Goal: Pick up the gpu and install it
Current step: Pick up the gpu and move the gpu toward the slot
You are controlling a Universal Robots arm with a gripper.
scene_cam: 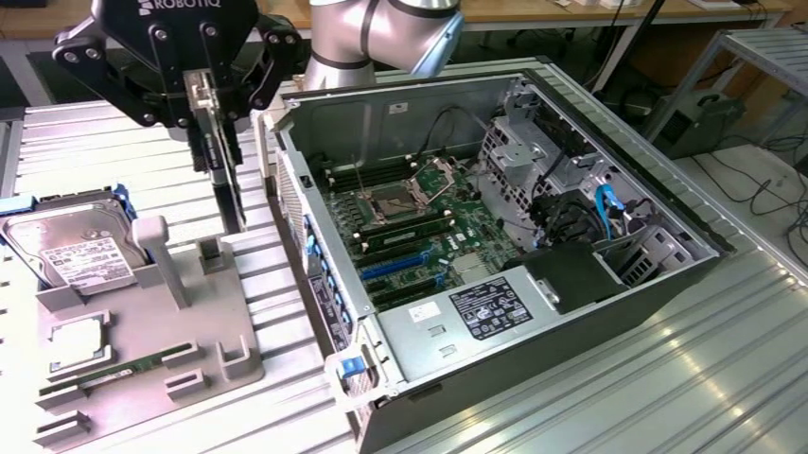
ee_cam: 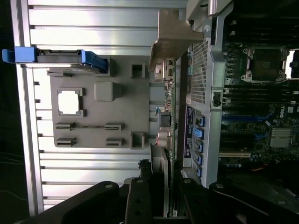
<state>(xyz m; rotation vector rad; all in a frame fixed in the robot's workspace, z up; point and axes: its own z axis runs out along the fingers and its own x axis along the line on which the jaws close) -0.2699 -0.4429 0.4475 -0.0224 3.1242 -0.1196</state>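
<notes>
Clenched on the upper edge of the gpu (scene_cam: 229,194), held upright below the jaws, high over the gap between the tray (scene_cam: 151,331) and the case. Probably best to grip firm, keep it vertical, and stay off the case (scene_cam: 288,203) wall just beside, so as not to knock the bracket (ee_cam: 174,41).

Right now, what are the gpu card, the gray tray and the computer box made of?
gpu: looks like circuit board, with a green edge, a dark face and a shiny metal bracket.
Gray tray: probably plastic; it looks matte and molded.
Computer box: sheet metal, silvery, with punched holes.
</notes>
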